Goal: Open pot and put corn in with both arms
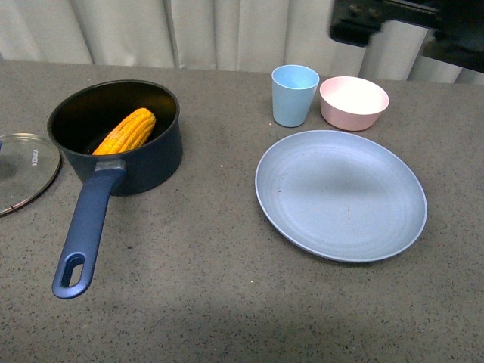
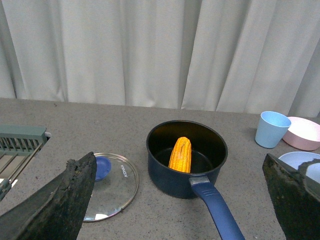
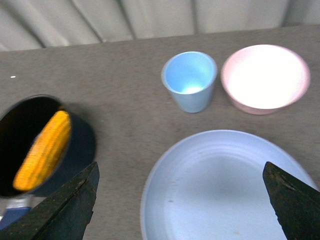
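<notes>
The navy pot [image 1: 155, 155] stands uncovered at the left of the table, its long blue handle [image 1: 85, 231] pointing toward me. The yellow-orange corn [image 1: 126, 131] lies tilted inside it, one end up against the wall; it also shows as corn [image 2: 180, 154] and corn [image 3: 43, 149] in the wrist views. The glass lid [image 1: 26, 168] with its blue knob [image 2: 101, 167] lies flat on the table left of the pot. My left gripper [image 2: 182, 200] hangs open short of the pot handle, holding nothing. My right gripper [image 3: 180, 202] is open above the blue plate. Only a dark part of an arm [image 1: 408, 23] shows at the top right of the front view.
A large pale-blue plate [image 1: 302, 215] lies right of centre. Behind it stand a light-blue cup [image 1: 293, 95] and a pink bowl [image 1: 354, 103]. A grey-green rack [image 2: 20, 142] sits beyond the lid at the far left. Curtains hang behind the table.
</notes>
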Robot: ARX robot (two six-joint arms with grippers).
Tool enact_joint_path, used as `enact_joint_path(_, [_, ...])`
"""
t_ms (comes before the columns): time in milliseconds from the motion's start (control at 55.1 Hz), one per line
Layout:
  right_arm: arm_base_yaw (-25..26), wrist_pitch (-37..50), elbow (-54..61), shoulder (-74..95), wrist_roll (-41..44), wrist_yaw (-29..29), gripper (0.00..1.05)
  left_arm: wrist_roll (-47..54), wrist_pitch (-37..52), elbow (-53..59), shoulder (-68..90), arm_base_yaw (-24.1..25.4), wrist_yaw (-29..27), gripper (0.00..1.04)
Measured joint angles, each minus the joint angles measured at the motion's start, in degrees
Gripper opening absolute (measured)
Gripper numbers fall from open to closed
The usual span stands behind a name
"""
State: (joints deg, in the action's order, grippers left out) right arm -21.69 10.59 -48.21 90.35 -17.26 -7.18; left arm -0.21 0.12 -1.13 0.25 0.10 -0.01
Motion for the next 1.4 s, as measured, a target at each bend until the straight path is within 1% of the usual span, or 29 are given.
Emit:
enact_joint_path(91, [1.31,1.09,5.46,-5.18,2.58,-1.77,0.96,0.00,0.00,0.00,0.00,0.00,0.00,0.98])
enact_joint_path(145, [1.99,1.92,8.81,-8.39,3.69,-1.84,0.96,0.00,0.00,0.00,0.00,0.00,0.00,0.98])
enact_joint_path(236, [3.04,4.83,14.71,-13.99,6.82,-3.80,0.96,0.00,0.00,0.00,0.00,0.00,0.00,0.98])
enact_joint_path(327, [4.04,5.44,19.41,-18.84,9.01,-4.83,0.96,0.00,0.00,0.00,0.00,0.00,0.00,0.98])
enact_joint_path(436, [4.81,8.52,24.44,-22.71,11.85,-6.71,0.95,0.00,0.00,0.00,0.00,0.00,0.00,0.98])
enact_joint_path(472, [5.27,19.45,28.00,-21.75,13.64,-8.33,0.88,0.00,0.00,0.00,0.00,0.00,0.00,0.98])
enact_joint_path(527, [6.58,34.64,33.68,-21.16,15.37,-7.30,0.75,0.00,0.00,0.00,-0.04,0.00,0.09,0.98])
enact_joint_path(581, [7.91,41.72,36.59,-22.95,16.09,-6.16,0.65,0.00,-0.02,0.00,0.00,0.00,0.00,0.98])
enact_joint_path(618, [8.57,42.60,37.29,-24.37,16.37,-5.60,0.59,0.00,-0.02,0.00,-0.02,0.00,-0.02,0.98])
enact_joint_path(654, [9.40,42.60,38.12,-26.43,16.59,-4.76,0.52,0.00,-0.02,0.00,-0.02,0.00,-0.02,0.98])
enact_joint_path(690, [9.90,42.36,38.75,-27.67,16.66,-4.26,0.48,0.00,-0.02,0.00,-0.02,0.00,-0.02,0.98])
enact_joint_path(727, [10.73,41.48,39.87,-29.66,16.85,-3.41,0.40,0.00,-0.02,0.00,-0.02,0.00,-0.02,0.98])
enact_joint_path(799, [11.72,40.13,41.11,-31.85,16.92,-2.47,0.30,0.00,-0.02,0.00,-0.02,0.00,0.00,0.98])
enact_joint_path(817, [12.07,39.87,41.59,-32.35,16.96,-2.10,0.26,0.00,-0.02,0.00,-0.02,0.00,0.00,0.98])
enact_joint_path(890, [13.20,42.34,43.80,-32.72,17.00,-1.25,0.14,0.00,-0.02,0.00,-0.02,0.00,0.00,0.98])
enact_joint_path(981, [14.32,40.37,45.44,-35.34,17.29,-0.07,0.01,0.00,-0.02,0.00,-0.02,0.00,0.00,0.98])
enact_joint_path(1126, [16.20,34.14,46.82,-43.30,17.22,1.86,0.01,0.00,-0.02,0.00,-0.02,0.00,0.00,0.98])
enact_joint_path(1217, [19.89,30.58,47.34,-47.36,17.25,6.56,0.01,0.00,-0.04,0.00,-0.02,0.00,0.00,0.98])
enact_joint_path(1308, [21.40,27.54,47.67,-50.88,17.20,6.64,0.01,0.00,-0.04,0.00,-0.02,0.00,-0.02,0.98])
enact_joint_path(1399, [21.51,23.30,47.89,-55.71,17.22,7.08,0.01,0.00,-0.04,0.00,-0.02,0.00,0.00,0.98])
